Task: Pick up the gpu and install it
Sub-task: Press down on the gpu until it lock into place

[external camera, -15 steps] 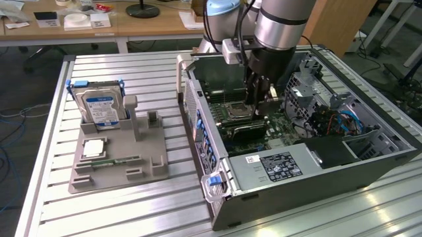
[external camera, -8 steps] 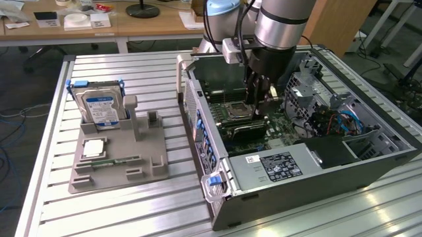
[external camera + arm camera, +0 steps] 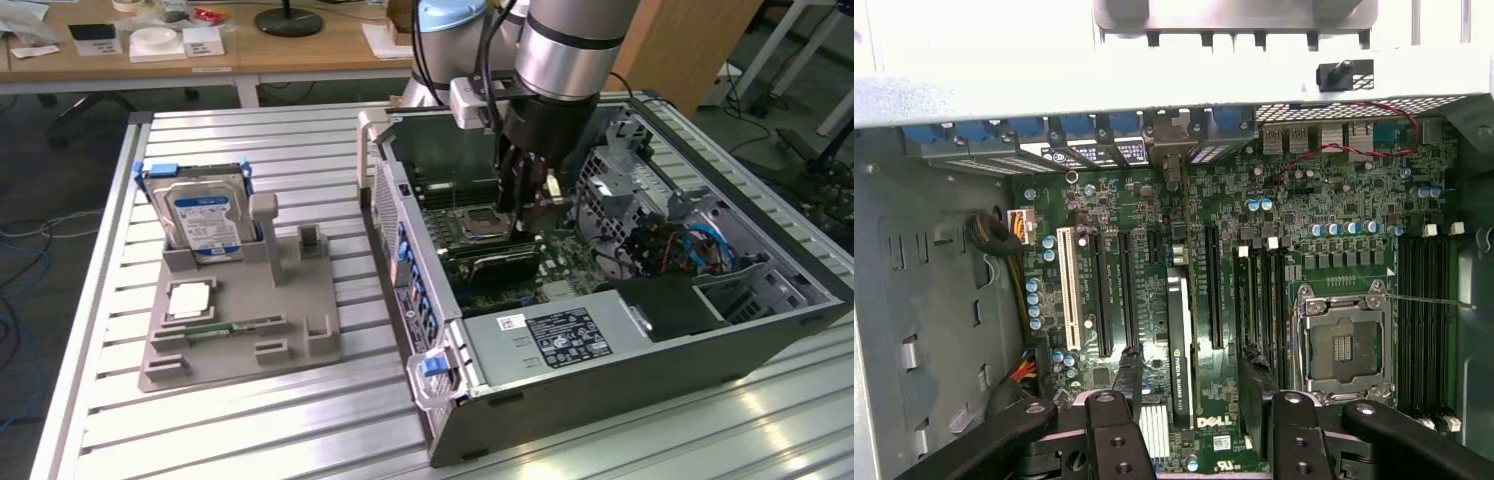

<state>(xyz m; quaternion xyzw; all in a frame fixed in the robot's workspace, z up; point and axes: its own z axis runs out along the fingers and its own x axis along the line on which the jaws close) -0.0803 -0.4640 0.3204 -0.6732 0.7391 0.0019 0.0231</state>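
Exterior view: my jaws [image 3: 530,210] hang inside the computer case [image 3: 747,330] on the worktop [image 3: 240,420], with the gpu [image 3: 502,263] on edge just below them. Wrist view: jaws [image 3: 1192,372] spread, the gpu [image 3: 1179,340] between them and touching neither finger, seemingly seated in its motherboard [image 3: 1324,200] slot. Judged step: installation, nearly complete. Any next move calls for a straight path clear of the card.

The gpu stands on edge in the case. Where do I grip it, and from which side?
Probably by its long upper edge, near mid-length, coming straight down from above. The gpu stands on edge on the motherboard, so that thin edge is what lies free; the gripper, open over it, would close across the two flat faces.
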